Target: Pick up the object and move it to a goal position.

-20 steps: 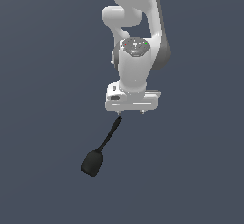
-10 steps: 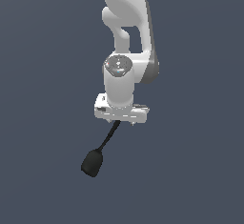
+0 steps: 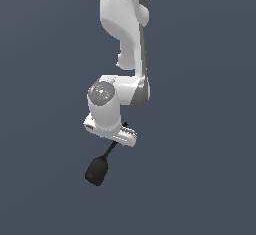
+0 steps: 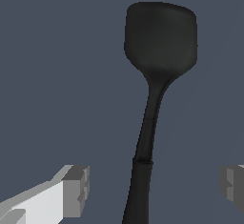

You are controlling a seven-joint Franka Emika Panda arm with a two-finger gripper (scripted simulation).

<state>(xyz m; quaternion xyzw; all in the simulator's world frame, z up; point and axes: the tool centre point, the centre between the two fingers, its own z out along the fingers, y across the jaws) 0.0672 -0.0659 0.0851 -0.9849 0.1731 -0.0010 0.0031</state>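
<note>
Wrist view: hand spread wide, one grey fingertip on each side of the black spatula's handle, both pads well apart from it, nothing pinched. The handle runs between the fingers and out to the rounded flat head, which lies beyond the hand. Judgement: fingers straddle the thin handle crosswise so that closing would clamp it across its narrow width, near the spatula's middle. Exterior view: the white arm reaches down from above, hand low over the handle; spatula lies on the plain dark worktop, head toward the exterior view's lower left. No worktop edge shows and nothing else stands near; open room on all sides for a lift. No goal marker visible.
</note>
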